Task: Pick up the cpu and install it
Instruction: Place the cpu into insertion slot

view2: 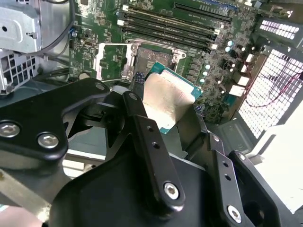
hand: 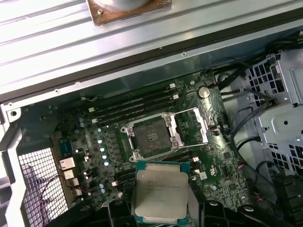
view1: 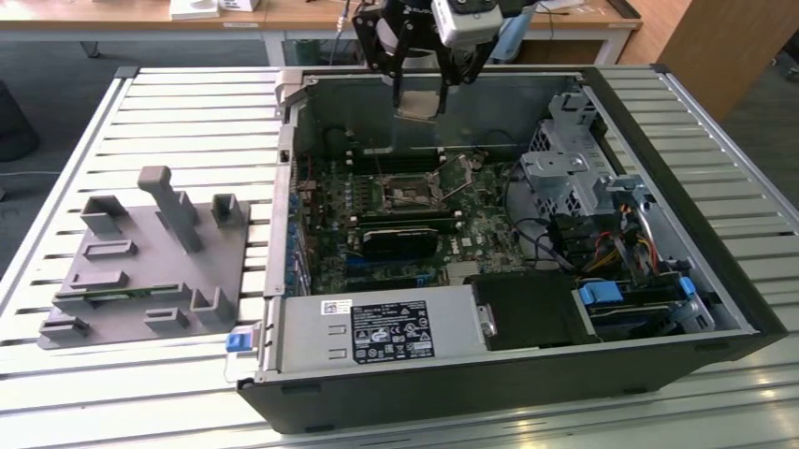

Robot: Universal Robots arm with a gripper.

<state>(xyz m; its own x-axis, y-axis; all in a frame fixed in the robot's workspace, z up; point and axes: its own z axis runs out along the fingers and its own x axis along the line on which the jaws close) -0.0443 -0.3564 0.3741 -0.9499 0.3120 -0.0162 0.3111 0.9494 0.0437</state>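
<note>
My gripper (view1: 418, 101) hangs above the far part of the open computer case (view1: 699, 281), shut on the cpu (view1: 418, 105). The cpu (hand: 161, 194) is a flat square chip with a silvery top and a green rim, and in both wrist views it is held by its edges between my black fingers (view2: 142, 127). Beneath it on the green motherboard (hand: 94, 142) lies the socket (hand: 151, 137), with its metal load frame (hand: 191, 125) swung open to one side. The chip is well above the socket and touches nothing. In the exterior view the socket (view1: 406, 195) lies about straight below my gripper.
A grey fixture block (view1: 144, 262) with posts and a green memory stick (view1: 112, 297) sits on the slatted table at the exterior view's left. Inside the case are memory slots (hand: 137, 106), a black card (view1: 399, 238), the power supply (view1: 374, 332), a drive cage (view1: 574, 178) and cables (view1: 624, 248).
</note>
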